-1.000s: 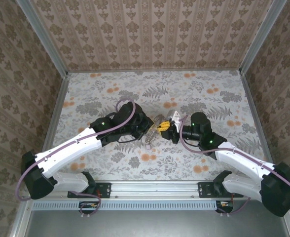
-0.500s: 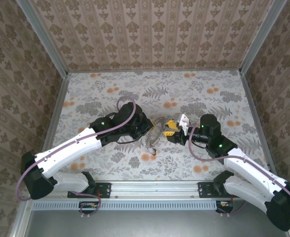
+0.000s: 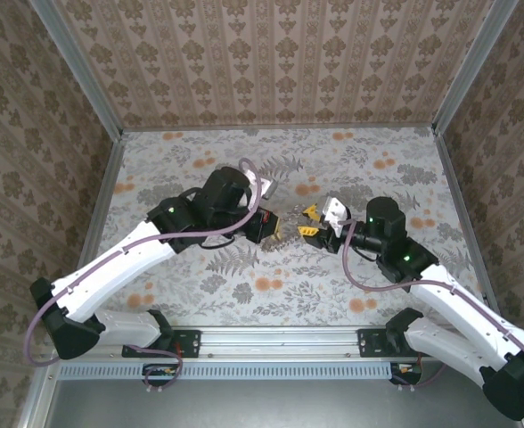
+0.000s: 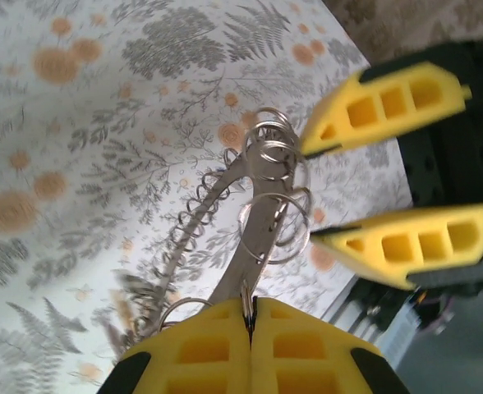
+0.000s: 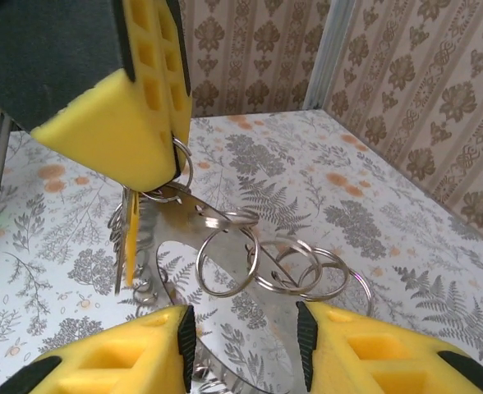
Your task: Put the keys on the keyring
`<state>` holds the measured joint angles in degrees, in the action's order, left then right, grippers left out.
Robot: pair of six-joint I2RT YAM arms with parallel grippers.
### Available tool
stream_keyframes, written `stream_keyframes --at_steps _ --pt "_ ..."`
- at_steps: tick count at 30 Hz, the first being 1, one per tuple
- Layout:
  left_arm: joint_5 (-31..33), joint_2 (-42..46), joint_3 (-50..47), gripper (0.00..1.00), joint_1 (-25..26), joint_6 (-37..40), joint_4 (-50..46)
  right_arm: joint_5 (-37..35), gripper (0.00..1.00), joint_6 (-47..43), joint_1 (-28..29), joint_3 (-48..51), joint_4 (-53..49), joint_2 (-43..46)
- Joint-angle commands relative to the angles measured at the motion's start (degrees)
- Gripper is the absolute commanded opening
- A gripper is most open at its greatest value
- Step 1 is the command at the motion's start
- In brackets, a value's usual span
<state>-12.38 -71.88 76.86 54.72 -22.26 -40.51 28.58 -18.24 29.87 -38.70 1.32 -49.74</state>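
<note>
Shut tight, the left fingers (image 4: 225, 349) pinch the tail of the silvery metal keyring (image 4: 268, 205), a cluster of thin wire loops on a flat strip, held up over the floral tabletop (image 4: 77, 123). The right fingers (image 5: 126, 357) stand parted and empty, just beside the loops, facing them head-on. The strip's long axis runs from left fingers toward right. A slim yellow piece (image 5: 131, 238), perhaps a key, hangs beneath.

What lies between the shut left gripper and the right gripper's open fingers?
Silvery rings of the keyring, pinched by the left gripper, hang just ahead of the right gripper; the right wrist view shows this.
</note>
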Motion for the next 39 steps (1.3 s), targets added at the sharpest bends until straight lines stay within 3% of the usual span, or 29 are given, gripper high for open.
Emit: stream_keyframes --at_steps 1,8,15,20,30,39 --pt "-6.2 -0.5 2.9 0.0 -0.1 25.2 -6.4 1.8 0.39 -2.2 -0.2 -3.0 -5.3 1.2" --pt "-4.0 -4.0 6.9 0.0 -0.9 51.6 -17.1 8.5 0.38 -6.3 -0.2 -7.6 -15.5 1.6" --pt "-7.6 -6.3 8.6 0.0 -3.1 66.4 -20.6 12.7 0.39 -6.8 -0.2 -7.3 -16.9 2.0" --pt "-10.0 -6.2 7.8 0.0 -3.3 74.4 -20.9 15.4 0.36 -3.3 0.9 -4.6 -9.4 0.9" --pt "-13.7 -8.2 8.8 0.0 -2.5 77.7 -19.3 5.3 0.26 -2.0 10.1 0.4 1.9 -2.5" --pt "-15.2 -9.3 10.2 0.0 -2.2 77.3 -18.2 -2.4 0.26 0.6 12.7 4.6 10.1 -3.9"
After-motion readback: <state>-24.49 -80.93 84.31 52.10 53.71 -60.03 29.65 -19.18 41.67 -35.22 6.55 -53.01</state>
